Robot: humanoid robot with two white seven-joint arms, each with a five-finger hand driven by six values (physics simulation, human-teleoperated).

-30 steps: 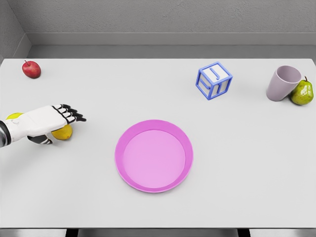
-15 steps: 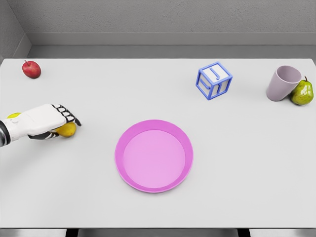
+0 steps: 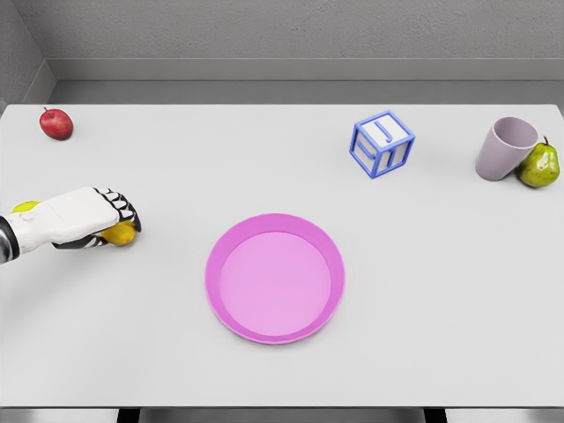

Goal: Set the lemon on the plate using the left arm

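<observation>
On my screen I see a pale grey counter [image 3: 176,352] carrying a bright pink plate [image 3: 275,278], a yellow lemon [image 3: 121,233] under my white left hand [image 3: 84,218] with black-banded fingers [image 3: 123,208], a red apple [image 3: 55,123], a blue-framed white letter block [image 3: 382,144], a mauve cup [image 3: 505,148], and a green pear [image 3: 539,165].

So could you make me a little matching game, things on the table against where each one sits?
Things:
1. apple
2. pear
3. lemon
4. letter block

Places:
A. under the left robot hand
B. far left corner
C. beyond the pink plate, to its right
D. against the upright cup

Pairs: 1-B, 2-D, 3-A, 4-C
</observation>
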